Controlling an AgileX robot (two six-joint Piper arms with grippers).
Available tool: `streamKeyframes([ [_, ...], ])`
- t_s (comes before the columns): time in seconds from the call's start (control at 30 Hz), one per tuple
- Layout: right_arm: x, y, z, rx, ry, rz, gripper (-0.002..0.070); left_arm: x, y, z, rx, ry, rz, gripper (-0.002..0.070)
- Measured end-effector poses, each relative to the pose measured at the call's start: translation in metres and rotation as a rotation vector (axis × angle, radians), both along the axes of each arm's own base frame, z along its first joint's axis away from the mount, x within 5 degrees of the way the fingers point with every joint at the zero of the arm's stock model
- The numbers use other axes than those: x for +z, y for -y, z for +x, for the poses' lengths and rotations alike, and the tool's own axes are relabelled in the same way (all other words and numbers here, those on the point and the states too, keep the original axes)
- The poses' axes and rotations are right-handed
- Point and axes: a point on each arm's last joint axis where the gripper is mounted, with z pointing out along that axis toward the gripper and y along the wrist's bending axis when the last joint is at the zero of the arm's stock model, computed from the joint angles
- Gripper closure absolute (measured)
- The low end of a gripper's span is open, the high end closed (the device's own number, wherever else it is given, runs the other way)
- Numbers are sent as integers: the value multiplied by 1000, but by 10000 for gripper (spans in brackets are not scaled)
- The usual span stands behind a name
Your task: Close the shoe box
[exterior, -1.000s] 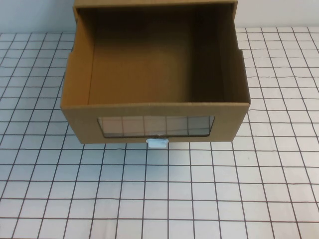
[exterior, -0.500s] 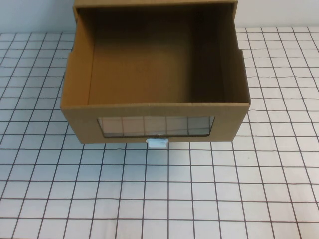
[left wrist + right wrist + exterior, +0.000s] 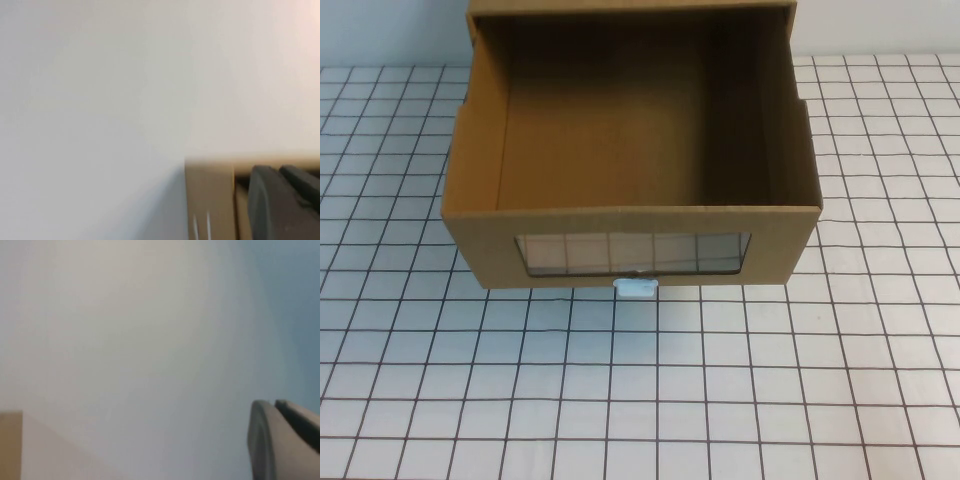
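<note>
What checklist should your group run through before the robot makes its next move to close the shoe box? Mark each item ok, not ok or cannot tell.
1. Shoe box is in plain view from the high camera: ok.
2. The box is already pushed shut: not ok, it is pulled out with its brown inside open to view.
3. Inside of the box holds nothing that could jam: ok, it looks empty.
4. White pull tab below the clear window is unblocked: ok.
5. Left claw is placed to push: cannot tell; only its wrist view shows it, beside cardboard.
6. Right claw is placed to push: cannot tell; only its wrist view shows it.
</note>
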Motion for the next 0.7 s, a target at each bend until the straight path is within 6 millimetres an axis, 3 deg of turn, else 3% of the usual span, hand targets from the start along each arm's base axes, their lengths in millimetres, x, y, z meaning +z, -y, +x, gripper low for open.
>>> streamKeyframes([
  [0.17, 9, 2, -6, -25, 118, -6, 689, 14, 1, -10, -21, 182, -18, 680],
  [0.33, 11, 2, -7, -30, 142, -7, 689, 16, 1, -11, -24, 212, -21, 680],
  [0.53, 23, 4, -18, -64, 316, -17, 689, 23, 0, -19, -39, 322, -42, 680],
  [0.7, 43, 4, -29, -75, 428, -21, 689, 37, -10, -24, -18, 374, -183, 680],
])
